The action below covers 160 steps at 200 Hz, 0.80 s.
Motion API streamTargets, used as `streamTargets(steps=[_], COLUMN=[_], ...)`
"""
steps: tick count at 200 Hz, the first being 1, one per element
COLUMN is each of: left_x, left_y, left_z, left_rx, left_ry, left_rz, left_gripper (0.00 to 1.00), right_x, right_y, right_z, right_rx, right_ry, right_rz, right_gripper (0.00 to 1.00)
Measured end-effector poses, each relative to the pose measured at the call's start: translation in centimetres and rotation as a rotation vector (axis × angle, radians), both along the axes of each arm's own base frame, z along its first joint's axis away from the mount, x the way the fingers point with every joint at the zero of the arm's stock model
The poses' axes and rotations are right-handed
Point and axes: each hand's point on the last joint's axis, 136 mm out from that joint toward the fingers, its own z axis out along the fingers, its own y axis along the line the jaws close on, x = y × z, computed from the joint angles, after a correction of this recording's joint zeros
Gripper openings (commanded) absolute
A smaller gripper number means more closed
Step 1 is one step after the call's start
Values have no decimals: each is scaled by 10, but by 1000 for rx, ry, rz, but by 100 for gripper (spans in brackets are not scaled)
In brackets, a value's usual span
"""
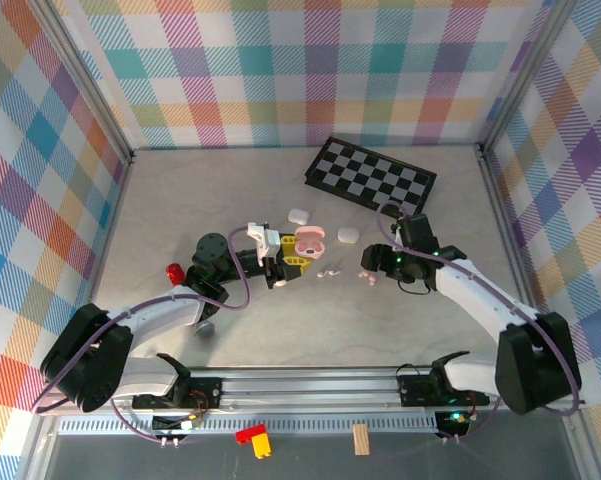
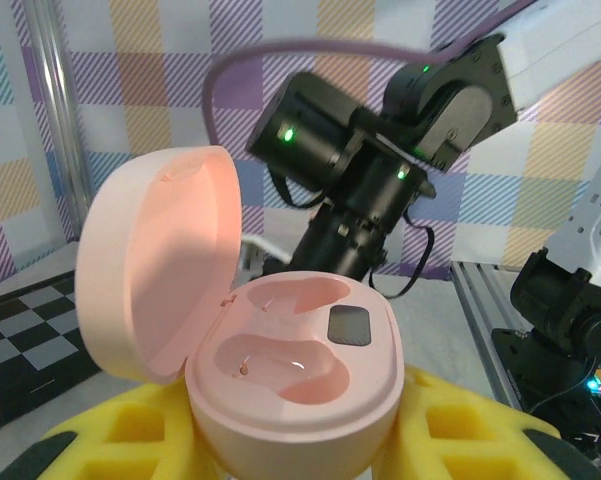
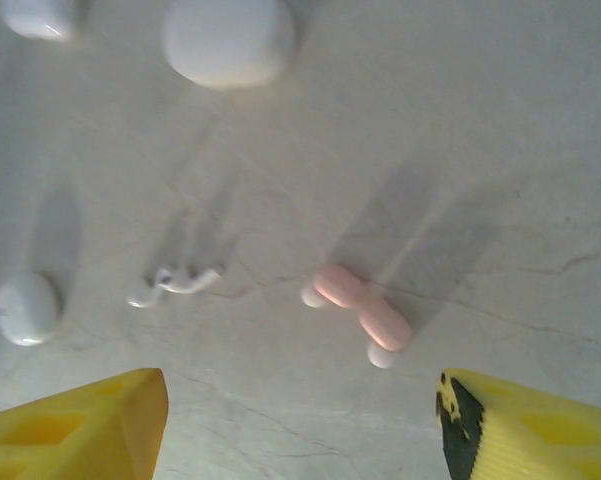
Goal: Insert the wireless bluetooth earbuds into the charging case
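The pale grey, marble-veined table top (image 1: 280, 180) has a black-and-white chequered board (image 1: 371, 180) lying flat toward its back right. A little nearer are a closed white pebble-shaped plastic case (image 1: 299, 215) and a second white case (image 1: 347, 236), apart from each other. Nearer still, two pale pink stemmed plastic earbuds (image 3: 360, 310) lie touching end to end, two small white stemmed earbuds (image 3: 175, 282) lie together just to their left, and a small red block (image 1: 175, 271) sits well off to the left.

No writing I can read from here, pink charging case (image 2: 290, 395) bare of markings, checkerboard (image 1: 370, 172) plain squares
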Motion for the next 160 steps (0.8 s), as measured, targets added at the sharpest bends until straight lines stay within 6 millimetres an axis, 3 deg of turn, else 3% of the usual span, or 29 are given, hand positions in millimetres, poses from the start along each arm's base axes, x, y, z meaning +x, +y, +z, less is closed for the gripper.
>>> streamTargets(steps=[33, 81, 160], left_x=[0, 0, -1], left_y=[0, 0, 1], left_z=[0, -1, -4], left_rx=[0, 2, 23], left_ry=[0, 2, 22], left_rz=[0, 0, 2], left_gripper=[32, 32, 32], right_x=[4, 12, 16], right_y=[-1, -2, 8], right_z=[-30, -60, -63], right_rx=[6, 67, 128], right_ry=[87, 159, 153], right_rz=[13, 39, 74], right_gripper=[63, 58, 43])
